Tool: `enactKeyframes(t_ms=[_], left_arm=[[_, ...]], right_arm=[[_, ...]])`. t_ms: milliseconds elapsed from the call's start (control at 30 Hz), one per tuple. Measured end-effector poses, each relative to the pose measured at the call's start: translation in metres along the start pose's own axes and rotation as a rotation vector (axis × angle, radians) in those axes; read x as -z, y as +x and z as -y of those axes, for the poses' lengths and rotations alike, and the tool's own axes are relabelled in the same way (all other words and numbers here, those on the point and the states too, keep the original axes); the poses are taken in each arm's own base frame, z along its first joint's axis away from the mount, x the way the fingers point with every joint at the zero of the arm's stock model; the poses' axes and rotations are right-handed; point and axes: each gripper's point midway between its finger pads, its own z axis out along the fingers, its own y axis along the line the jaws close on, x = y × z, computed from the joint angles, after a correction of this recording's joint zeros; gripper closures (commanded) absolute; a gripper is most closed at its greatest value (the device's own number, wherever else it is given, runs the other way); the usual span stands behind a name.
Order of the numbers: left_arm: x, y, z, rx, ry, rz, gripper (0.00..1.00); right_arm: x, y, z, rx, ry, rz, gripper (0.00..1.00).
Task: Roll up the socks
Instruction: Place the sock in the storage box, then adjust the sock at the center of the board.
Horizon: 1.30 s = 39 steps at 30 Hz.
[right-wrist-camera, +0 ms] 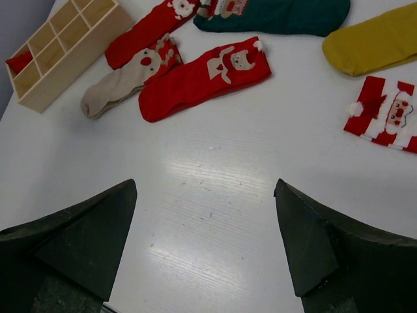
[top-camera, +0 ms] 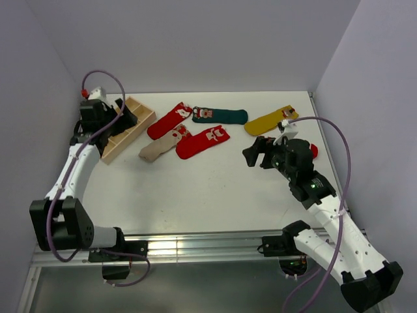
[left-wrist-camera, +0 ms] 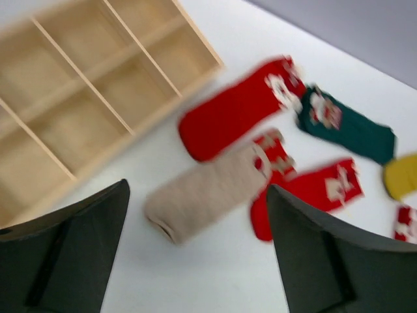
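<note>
Red fabric dominates. One red sock [top-camera: 168,120] lies just beside the wooden box [top-camera: 133,130] (something red sits in its end compartment), and a second red sock [top-camera: 202,141] lies nearby, with the beige sock [top-camera: 156,150] touching both. The dark green sock [top-camera: 221,116] and mustard sock [top-camera: 270,122] lie farther right. The striped sock [right-wrist-camera: 384,114] is nearest the right gripper [right-wrist-camera: 205,186], whose fingers are spread wide and empty. The left gripper [left-wrist-camera: 195,189] hangs over the box, jaws apart, holding nothing.
</note>
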Motion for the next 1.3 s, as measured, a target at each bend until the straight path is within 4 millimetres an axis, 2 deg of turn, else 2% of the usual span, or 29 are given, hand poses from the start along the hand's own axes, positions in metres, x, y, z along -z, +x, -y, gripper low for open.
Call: enactKeyframes(t_ms=[67, 200, 433, 533, 600, 767, 900, 1033, 1300], left_arm=[[0.015, 0.028, 0.018, 0.016, 0.05, -0.038, 0.03], [0.039, 0.06, 0.023, 0.046, 0.081, -0.075, 0.01], [0.087, 0.084, 0.016, 0.008, 0.105, -0.031, 0.03], [0.092, 0.092, 0.017, -0.023, 0.1, -0.03, 0.03], [0.091, 0.101, 0.019, -0.05, 0.097, -0.05, 0.03], [0.09, 0.11, 0.02, -0.081, 0.089, -0.072, 0.04], [0.085, 0.116, 0.017, -0.087, 0.072, -0.095, 0.04], [0.083, 0.12, 0.015, -0.094, 0.065, -0.108, 0.04], [0.083, 0.121, 0.015, -0.095, 0.064, -0.111, 0.04]], right_arm=[[-0.006, 0.003, 0.003, -0.024, 0.021, -0.021, 0.07], [-0.023, 0.012, 0.014, -0.058, 0.092, -0.076, 0.07], [-0.066, 0.043, 0.047, -0.114, 0.265, -0.231, 0.08], [-0.09, 0.05, 0.074, -0.164, 0.35, -0.284, 0.09], [-0.108, 0.052, 0.098, -0.201, 0.417, -0.313, 0.11], [-0.158, 0.04, 0.152, -0.269, 0.524, -0.341, 0.11], [-0.188, 0.036, 0.177, -0.299, 0.553, -0.368, 0.12], [-0.202, 0.047, 0.181, -0.324, 0.534, -0.427, 0.15], [-0.19, 0.102, 0.154, -0.346, 0.468, -0.613, 0.17]])
